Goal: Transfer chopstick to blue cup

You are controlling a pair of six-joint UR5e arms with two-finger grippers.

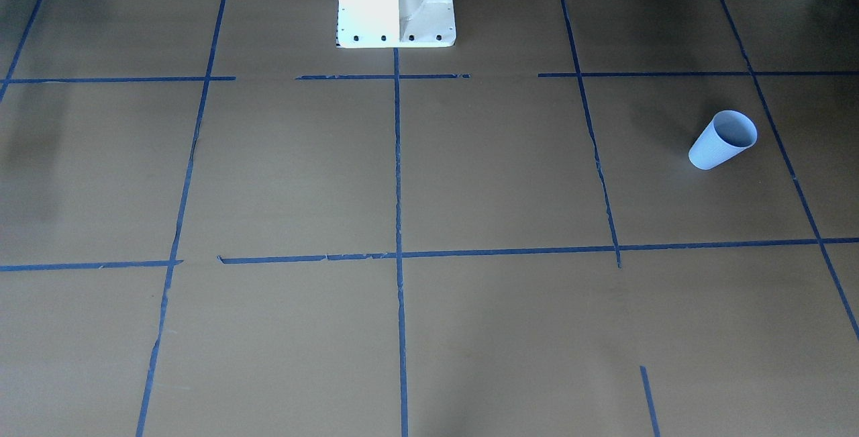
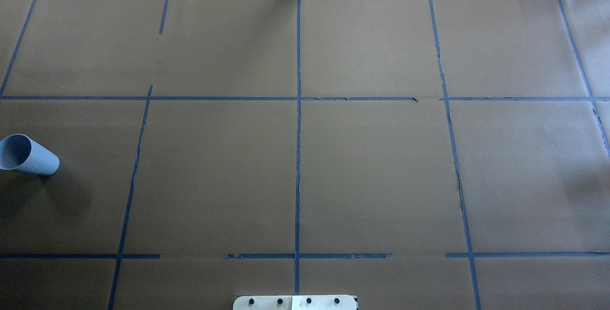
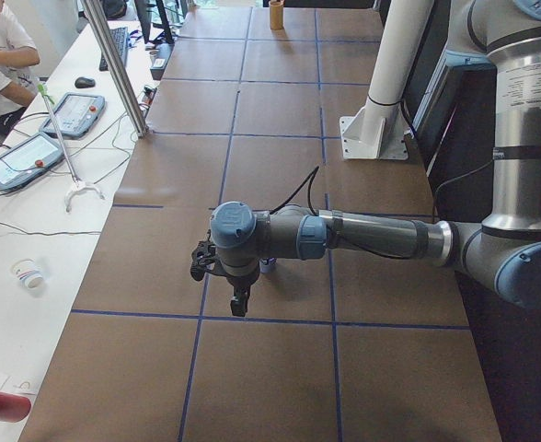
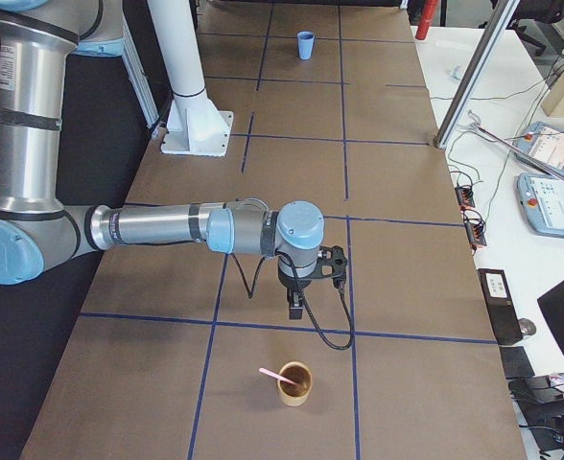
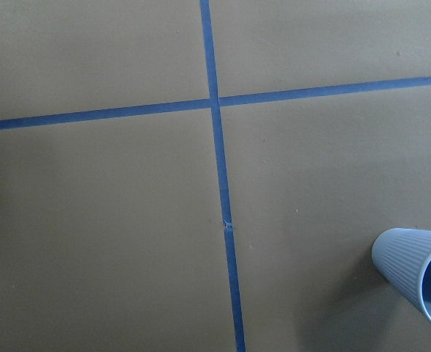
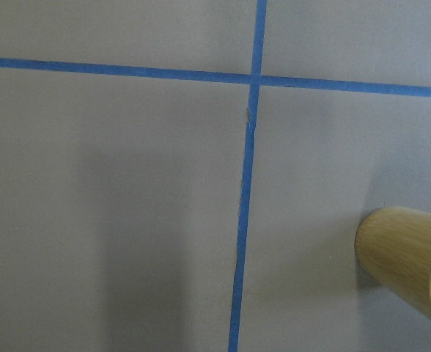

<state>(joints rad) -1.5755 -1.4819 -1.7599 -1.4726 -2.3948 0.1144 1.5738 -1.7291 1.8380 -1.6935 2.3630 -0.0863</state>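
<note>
The blue cup [image 1: 723, 139] stands upright on the brown table on my left side; it also shows in the overhead view [image 2: 26, 154], at the left wrist view's lower right [image 5: 417, 275] and far off in the right side view [image 4: 305, 44]. The pink chopstick [image 4: 277, 377] leans in a bamboo cup [image 4: 294, 383] at the table's right end. My left gripper [image 3: 239, 307] hangs beside the blue cup [image 3: 267, 265]. My right gripper [image 4: 294, 309] hangs a little short of the bamboo cup [image 6: 410, 257]. I cannot tell whether either gripper is open or shut.
Dark blue tape lines [image 2: 298, 157] divide the brown table into squares. The white robot base [image 1: 396, 1] stands at the table's near edge. Operators' benches with tablets [image 3: 22, 157] and a metal post [image 3: 114, 64] run along the far side.
</note>
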